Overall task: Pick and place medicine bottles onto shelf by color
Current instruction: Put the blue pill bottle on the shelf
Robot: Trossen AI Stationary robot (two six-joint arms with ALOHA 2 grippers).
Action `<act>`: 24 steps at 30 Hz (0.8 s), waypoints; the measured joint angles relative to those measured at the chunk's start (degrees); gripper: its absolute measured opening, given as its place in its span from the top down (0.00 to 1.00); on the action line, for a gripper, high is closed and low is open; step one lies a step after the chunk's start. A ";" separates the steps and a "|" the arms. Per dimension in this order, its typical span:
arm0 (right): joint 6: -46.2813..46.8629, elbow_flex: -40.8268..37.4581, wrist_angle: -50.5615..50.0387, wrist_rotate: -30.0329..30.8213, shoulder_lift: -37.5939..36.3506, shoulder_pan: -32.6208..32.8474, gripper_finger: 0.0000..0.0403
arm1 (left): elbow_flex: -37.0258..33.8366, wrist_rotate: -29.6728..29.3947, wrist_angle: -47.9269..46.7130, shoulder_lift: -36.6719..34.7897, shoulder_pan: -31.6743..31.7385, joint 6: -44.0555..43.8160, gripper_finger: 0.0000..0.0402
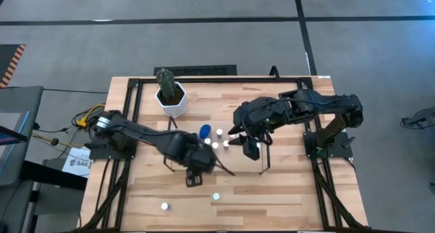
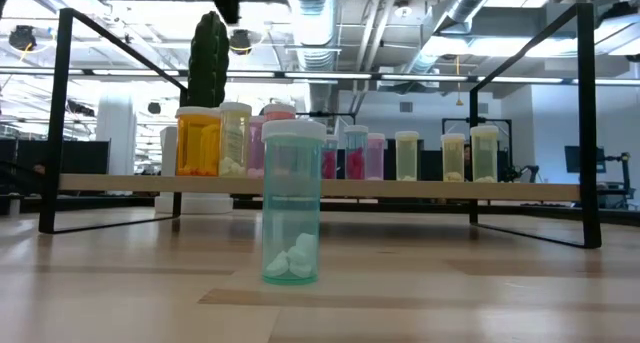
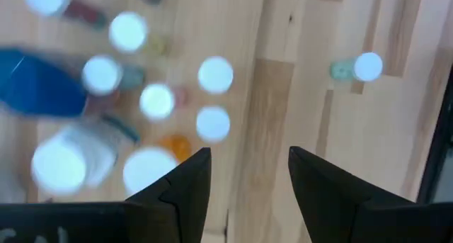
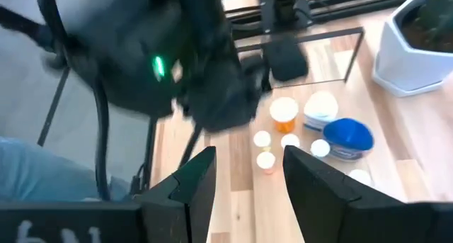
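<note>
The shelf (image 2: 420, 189) carries a row of medicine bottles: an orange one (image 2: 198, 141), a yellowish one (image 2: 235, 137), pink ones (image 2: 353, 153) and pale ones (image 2: 484, 153). From above, their white caps (image 1: 219, 142) and a blue-capped bottle (image 1: 205, 131) show mid-table. A teal bottle (image 2: 293, 218) stands upright on the table in front of the shelf. My left gripper (image 3: 248, 179) hangs open above the caps, pointing down and holding nothing. My right gripper (image 4: 248, 176) waits open and raised beside the shelf's right end.
A white pot with a cactus (image 1: 171, 97) stands at the far side of the table. Two loose bottles (image 1: 216, 197) (image 1: 164, 206) stand near the front edge. A black frame (image 1: 129, 124) runs around the tabletop.
</note>
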 joint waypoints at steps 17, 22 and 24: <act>0.04 0.00 0.06 -0.48 0.01 0.03 0.54 | -0.09 -2.23 -9.82 -2.90 -20.85 -43.63 0.56; 0.13 0.00 0.08 -0.48 0.02 0.03 0.54 | -0.11 -4.47 -5.31 -2.89 -28.39 -59.48 0.56; 0.13 0.00 0.09 -0.48 0.00 0.05 0.54 | -0.11 -6.51 -5.54 -2.88 -31.03 -65.72 0.56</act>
